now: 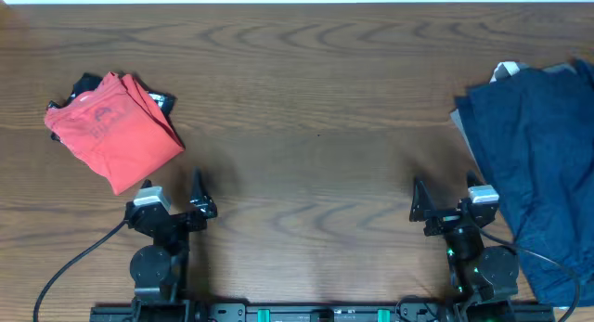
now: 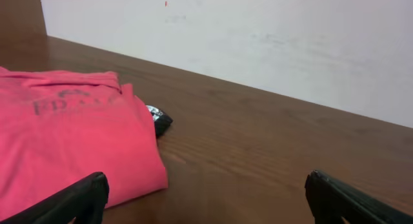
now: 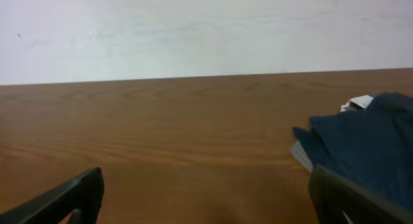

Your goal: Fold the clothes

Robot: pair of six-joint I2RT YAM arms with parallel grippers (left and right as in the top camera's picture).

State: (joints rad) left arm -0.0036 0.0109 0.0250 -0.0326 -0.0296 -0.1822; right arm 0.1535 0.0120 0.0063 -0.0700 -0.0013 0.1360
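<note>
A folded coral-red T-shirt point(image 1: 113, 135) with a faint chest print lies at the left of the table, on top of a black garment point(image 1: 162, 101) that peeks out at its far edge. In the left wrist view the red shirt point(image 2: 64, 140) fills the left side, the black garment point(image 2: 159, 121) beside it. A pile of dark navy clothes point(image 1: 538, 164) lies at the right edge, also in the right wrist view point(image 3: 368, 146). My left gripper point(image 1: 172, 194) is open and empty just in front of the red shirt. My right gripper point(image 1: 448, 199) is open and empty, left of the navy pile.
A wooden table point(image 1: 306, 127) carries everything. A white-grey piece of fabric point(image 1: 506, 71) shows at the far edge of the navy pile. Black cables point(image 1: 74, 266) run from the arm bases along the front edge. A pale wall stands behind the table.
</note>
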